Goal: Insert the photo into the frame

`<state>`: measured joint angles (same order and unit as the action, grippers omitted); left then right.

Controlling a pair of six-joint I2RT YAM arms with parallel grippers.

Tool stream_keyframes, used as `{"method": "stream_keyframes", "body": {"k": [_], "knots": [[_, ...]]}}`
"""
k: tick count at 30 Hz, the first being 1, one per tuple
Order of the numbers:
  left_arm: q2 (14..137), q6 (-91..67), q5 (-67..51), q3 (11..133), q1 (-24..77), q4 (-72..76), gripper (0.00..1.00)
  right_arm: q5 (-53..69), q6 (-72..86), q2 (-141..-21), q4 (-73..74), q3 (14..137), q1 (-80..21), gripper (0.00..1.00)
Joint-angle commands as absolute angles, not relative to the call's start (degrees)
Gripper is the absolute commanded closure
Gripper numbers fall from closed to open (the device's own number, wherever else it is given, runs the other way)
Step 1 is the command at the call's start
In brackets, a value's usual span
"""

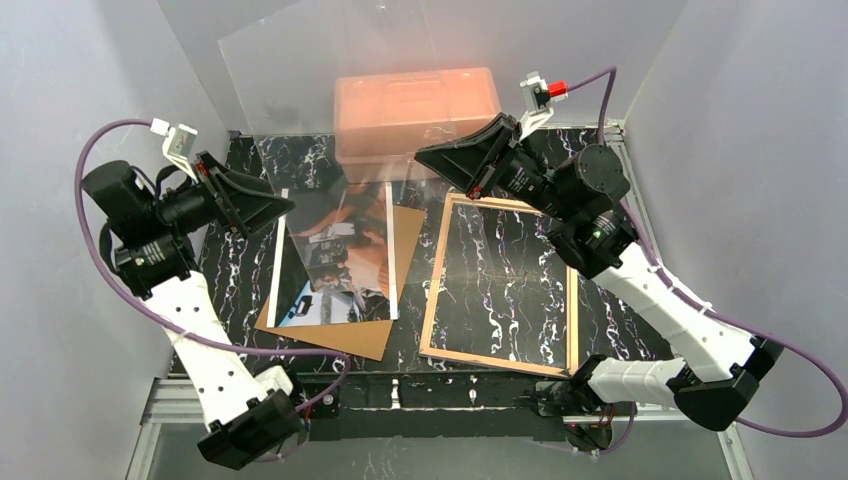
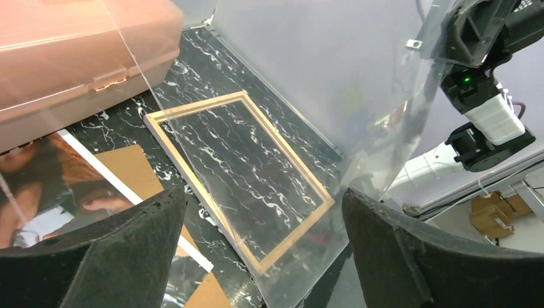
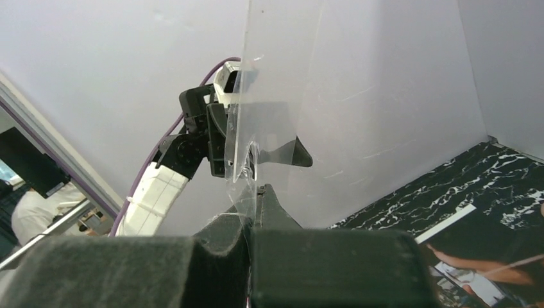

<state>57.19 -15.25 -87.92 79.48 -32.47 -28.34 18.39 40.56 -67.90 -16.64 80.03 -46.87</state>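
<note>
Holds clear sheet point(image 3: 282, 77) upright above the frame's point(image 1: 433, 290) far left corner with right gripper point(image 3: 250, 234), jaws pinched tight on its edge, likely to keep the opening free. Keeps left gripper point(image 2: 263, 256) spread wide, gripping nothing, well left of the frame. Leaves the photo point(image 1: 340, 255) face up on brown backing board point(image 1: 345, 338) just left of the frame, not yet inside. Shows the frame tan back up, flat on black marbled table point(image 1: 230, 270). Places orange box point(image 1: 415, 105) beyond the frame; pale walls point(image 1: 60, 80) around.
</note>
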Motion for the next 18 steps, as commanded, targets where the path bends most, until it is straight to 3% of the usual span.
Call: {"method": "stream_keyframes", "body": {"k": [1,6,11,15,18], "knots": [[59.5,-2.6,-99.1,86.1,-32.5,-47.2,0.14,18.7,45.0,-68.1,-27.4,78.4,-46.2,0.99],[58.3,-1.3,-99.1,86.5,-32.5,-47.2,0.38,18.7,46.8,-67.9,-31.0,75.2,-45.3,0.99],[58.6,-1.9,-99.1,87.3,-32.5,-47.3,0.49,18.6,47.3,-66.9,-31.5,73.5,-43.8,0.99],[59.3,-2.5,-99.1,88.5,-32.5,-47.4,0.65,18.5,47.6,-66.4,-31.9,71.5,-42.7,0.99],[58.8,-1.9,-99.1,88.7,-32.5,-47.3,0.7,19.5,48.1,-67.1,-33.8,70.0,-42.2,0.95]]}}
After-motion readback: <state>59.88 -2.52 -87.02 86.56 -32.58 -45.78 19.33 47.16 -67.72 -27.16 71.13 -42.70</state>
